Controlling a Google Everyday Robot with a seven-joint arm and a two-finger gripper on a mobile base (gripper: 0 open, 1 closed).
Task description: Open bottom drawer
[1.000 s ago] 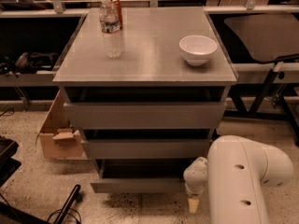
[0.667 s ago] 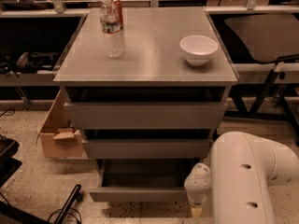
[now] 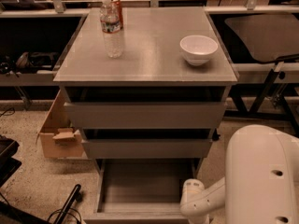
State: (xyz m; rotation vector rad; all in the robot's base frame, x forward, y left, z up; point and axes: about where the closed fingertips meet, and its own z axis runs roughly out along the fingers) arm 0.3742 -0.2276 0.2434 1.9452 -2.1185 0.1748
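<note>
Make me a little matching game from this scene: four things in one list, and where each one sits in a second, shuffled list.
Things:
1. water bottle
2. bowl
3. cardboard box
4. gripper

Places:
A. on the floor, left of the cabinet
B. low down, at the front right corner of the pulled-out bottom drawer
C. on the cabinet top, right side
D. on the cabinet top, left side, toward the front

Pairs: 1-D, 2-C, 3-A, 4-B

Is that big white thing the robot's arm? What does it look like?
Yes: a smooth white arm, bulky and rounded, with two small dark holes, narrowing to a cylindrical joint. No cables show. Its claw is out of view below the frame, by the bottom drawer.
</note>
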